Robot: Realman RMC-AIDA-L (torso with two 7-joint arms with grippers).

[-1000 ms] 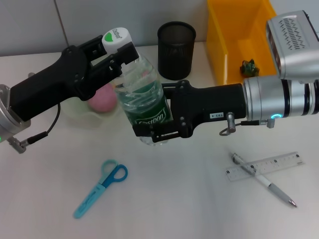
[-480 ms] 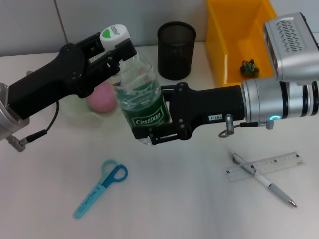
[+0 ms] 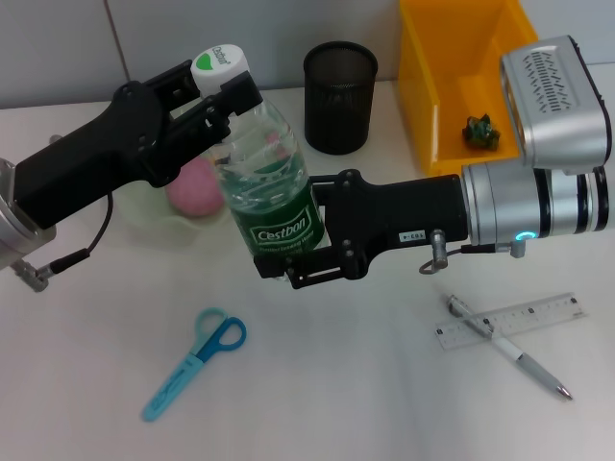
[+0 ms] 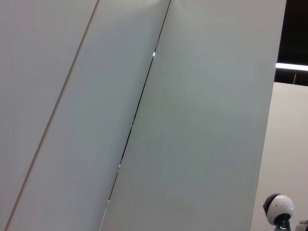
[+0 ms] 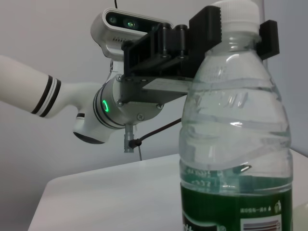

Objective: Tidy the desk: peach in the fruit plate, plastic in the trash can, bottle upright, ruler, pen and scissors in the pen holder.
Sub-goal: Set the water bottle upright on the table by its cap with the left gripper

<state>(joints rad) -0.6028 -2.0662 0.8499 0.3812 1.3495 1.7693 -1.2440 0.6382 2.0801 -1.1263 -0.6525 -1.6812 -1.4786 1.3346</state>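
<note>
The clear plastic bottle with green label [image 3: 269,192] now stands nearly upright, shifted slightly leftward. Left hand [image 3: 219,91] clamps its cap; right hand [image 3: 300,254] clamps its base. One blue scissors [image 3: 192,363], one ruler [image 3: 538,317], one pen [image 3: 509,348] lie on the worktop [image 3: 336,394].

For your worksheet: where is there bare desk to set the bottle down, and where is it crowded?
Bare desk lies between the scissors and the ruler, below both grippers. It is crowded behind: peach, pen holder and trash can sit close around the bottle.

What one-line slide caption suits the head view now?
Left pincer grips the bottle cap, right pincer its base, holding it upright.
</note>
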